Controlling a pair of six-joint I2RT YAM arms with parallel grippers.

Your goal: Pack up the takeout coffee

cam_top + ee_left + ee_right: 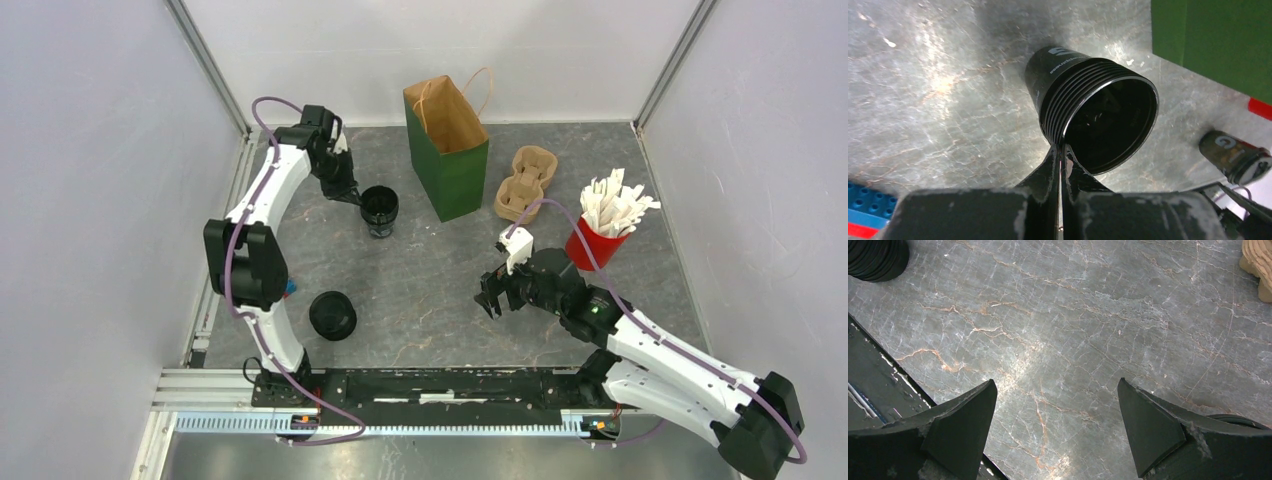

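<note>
Closest to the overhead camera is the black mounting rail (440,385) along the near edge, with both arm bases bolted on it. Everything else sits on the grey marbled table (420,290).

Biggest movers next. The left arm (262,200) reaches toward the back left, and the left gripper (1061,150) has its fingers pinched together on the rim of a stack of nested empty black cups. The stack's open mouth tips toward the wrist camera. It's just left of the green paper bag (447,150), not touching it. Can't tell if its bottom is on the table or slightly off it.

The right arm (660,355) comes in from the near right. The right gripper (1056,381) hangs over bare table around the middle, fingers spread wide with nothing between them.

The green bag stands upright and open at the back centre, handles up. Just right of it is the tan pulp carrier (525,183), lying flat. Near that, further right, there's a red cup (595,243) stuffed with white packets (615,203).

A stack of black lids (332,315) is at the near left, beside the left arm's lower links. It's well apart from the pinched cups.

Smallest bit: a blue studded block (868,200) by the left arm.
</note>
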